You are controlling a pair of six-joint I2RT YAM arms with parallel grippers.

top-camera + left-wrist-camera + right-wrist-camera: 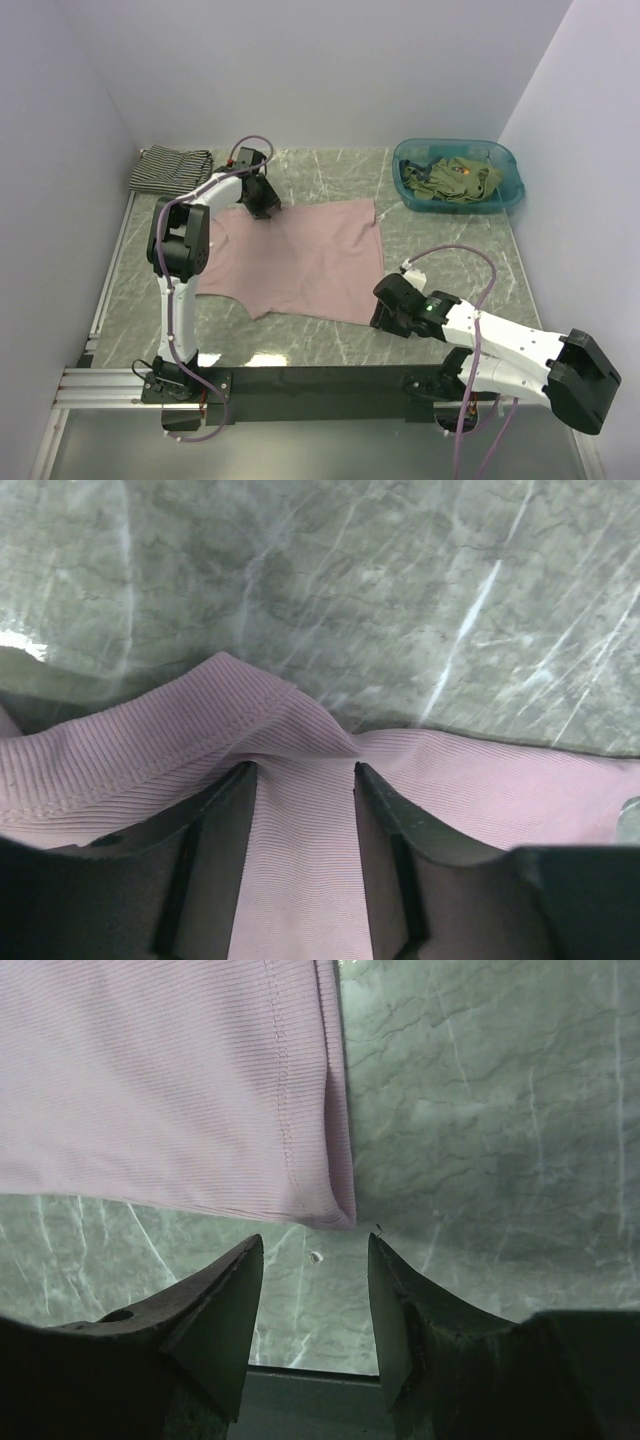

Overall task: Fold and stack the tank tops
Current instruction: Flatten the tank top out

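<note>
Dusty pink ribbed cloth tank top (300, 262) spread flat on grey marbled table (450, 260). Left gripper (305, 772) spread, astride puckered far edge. Right gripper (315, 1245) spread, empty, just short of near-right corner. Advised: both edges pinched deeply, then lifted together as 1 fold.

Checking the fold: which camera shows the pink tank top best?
The top view: nearly the whole pink tank top shows, spread out. The left wrist view shows only a bunched edge, the right wrist only a hemmed corner.
</note>
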